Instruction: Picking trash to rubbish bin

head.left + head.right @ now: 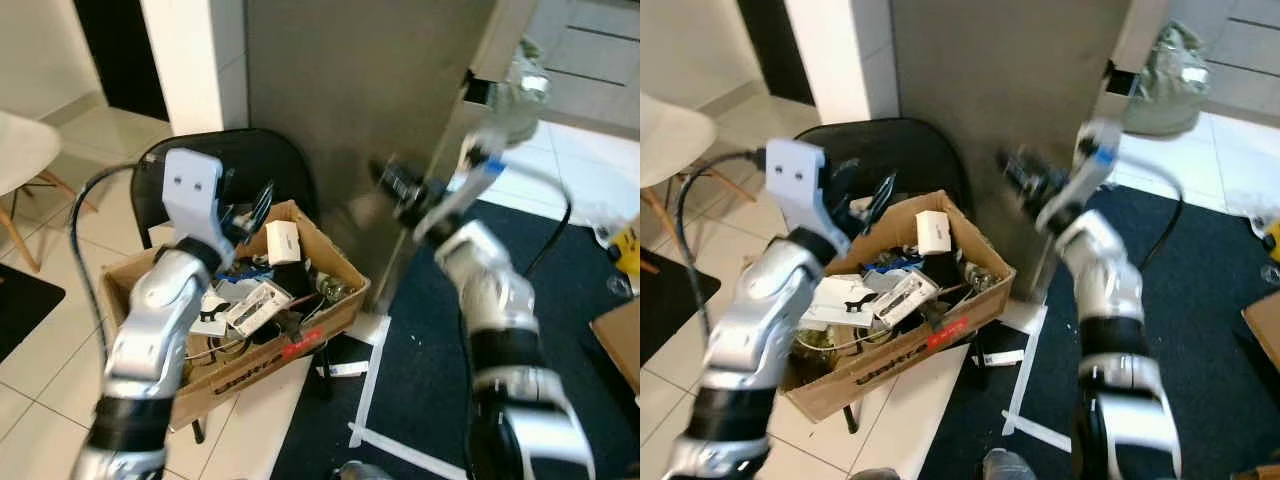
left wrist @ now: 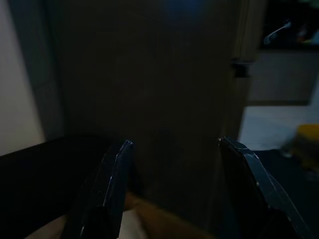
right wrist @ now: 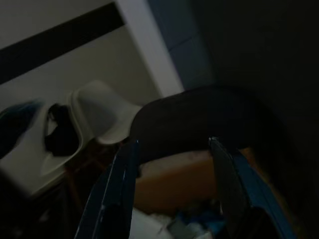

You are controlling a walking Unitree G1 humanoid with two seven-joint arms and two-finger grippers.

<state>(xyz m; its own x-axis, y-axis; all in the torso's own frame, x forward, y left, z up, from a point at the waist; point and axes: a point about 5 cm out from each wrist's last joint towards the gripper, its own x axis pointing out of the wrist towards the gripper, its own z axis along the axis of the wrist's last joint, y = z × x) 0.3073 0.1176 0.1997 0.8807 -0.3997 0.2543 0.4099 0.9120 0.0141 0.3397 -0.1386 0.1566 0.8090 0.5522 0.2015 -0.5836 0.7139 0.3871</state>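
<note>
Left eye view showed a cardboard box (image 1: 262,352) of trash on a black chair (image 1: 262,160); left gripper (image 2: 172,191) and right gripper (image 3: 172,191) both hovered with fingers apart, empty.

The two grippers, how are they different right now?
The left gripper hangs over the cardboard box of junk; the right gripper is raised beside the grey panel, off the box. The left looks sharp, the right blurred. Both are open and hold nothing.
</note>
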